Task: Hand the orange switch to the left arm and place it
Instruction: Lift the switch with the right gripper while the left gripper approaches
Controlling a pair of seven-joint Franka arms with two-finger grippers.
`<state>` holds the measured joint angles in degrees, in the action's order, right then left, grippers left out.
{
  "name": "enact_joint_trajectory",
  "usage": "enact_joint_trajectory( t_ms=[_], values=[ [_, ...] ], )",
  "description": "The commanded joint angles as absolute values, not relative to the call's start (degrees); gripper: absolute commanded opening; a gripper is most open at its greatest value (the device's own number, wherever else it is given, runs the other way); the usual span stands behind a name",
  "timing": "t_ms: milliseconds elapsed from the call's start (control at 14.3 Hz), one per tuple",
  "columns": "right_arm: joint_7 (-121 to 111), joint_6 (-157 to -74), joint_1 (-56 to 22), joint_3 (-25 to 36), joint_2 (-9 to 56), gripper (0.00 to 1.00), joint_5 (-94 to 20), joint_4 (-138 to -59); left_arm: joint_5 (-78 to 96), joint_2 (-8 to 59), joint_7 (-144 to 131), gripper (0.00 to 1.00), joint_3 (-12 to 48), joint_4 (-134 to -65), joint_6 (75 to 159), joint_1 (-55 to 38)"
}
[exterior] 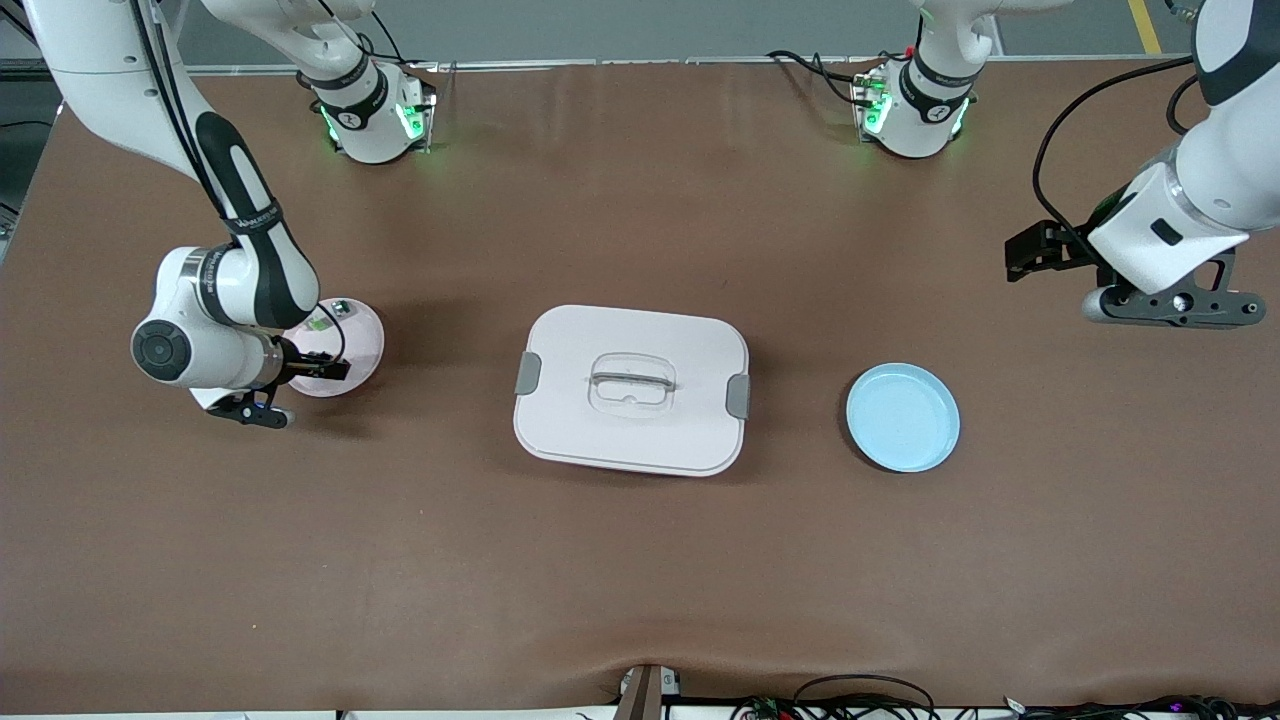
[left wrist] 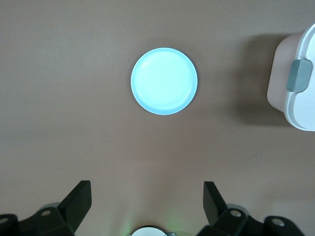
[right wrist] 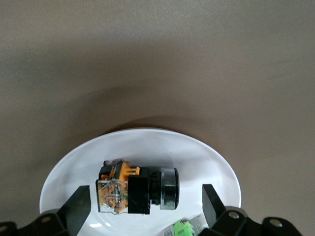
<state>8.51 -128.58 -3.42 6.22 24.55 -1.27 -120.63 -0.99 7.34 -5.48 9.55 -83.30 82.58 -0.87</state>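
The right gripper (right wrist: 142, 209) hangs low over the round pink plate (exterior: 362, 340) at the right arm's end of the table, its two black fingers (right wrist: 78, 206) spread fully wide with nothing between them. On that plate, lying on its side between the spread fingers, is the orange switch (right wrist: 135, 187), a small black blocky component with an orange, clear-cased end and a round black collar at the other. A good pick here would mean coming straight down with the fingers straddling the blocky body rather than the round collar, and closing squarely so the part does not roll or skid on the smooth plate. A small green-and-silver component (right wrist: 184, 228) lies on the same plate just beside the switch, so one finger must stay clear of it. In the middle of the table sits the large white rounded-rectangular box (exterior: 632, 389) with grey side clips and a clear recessed handle, directly between the two plates; any carry toward the left arm must probably pass above or around it. Nearer the left arm's end lies the empty round light-blue plate (exterior: 903, 417). The left gripper (left wrist: 147, 209) waits above the table near that plate, fingers wide apart and empty.
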Motion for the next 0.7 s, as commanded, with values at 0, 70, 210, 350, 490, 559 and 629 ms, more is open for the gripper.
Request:
enact_joint_trajectory(
  t_ms=[0, 70, 210, 350, 490, 559, 629],
  values=[
    [9.1, -129.0, -3.4, 6.0, 25.5, 1.00, -2.4, -120.3, -1.0, 10.2, -5.0, 1.00, 9.3, -81.8, 82.6, -0.4],
    [9.1, -129.0, -3.4, 6.0, 25.6, 1.00, -2.4, -120.4, -1.1, 10.3, -5.2, 1.00, 9.2, -81.1, 82.6, -0.9],
    [9.1, -129.7, -3.5, 6.0, 25.6, 1.00, -2.4, -121.1, -1.2, 9.9, -4.3, 1.00, 9.3, -81.4, 82.5, -0.1],
    [9.1, -131.3, -3.6, 6.0, 25.6, 1.00, -2.4, -122.1, -0.9, 10.3, -4.7, 1.00, 9.2, -81.1, 82.5, -0.3],
    [9.1, -131.6, -3.7, 6.0, 25.6, 1.00, -2.4, -122.3, -0.8, 10.3, -5.2, 1.00, 9.2, -81.0, 82.5, -0.5],
    [9.1, -131.7, -3.7, 6.0, 25.6, 1.00, -2.4, -122.5, -0.8, 10.3, -5.1, 1.00, 9.3, -81.0, 82.5, -0.6],
    [9.1, -131.7, -3.7, 6.0, 25.6, 1.00, -2.4, -122.5, -0.6, 10.3, -5.0, 1.00, 9.3, -81.0, 82.5, -0.7]
  ],
)
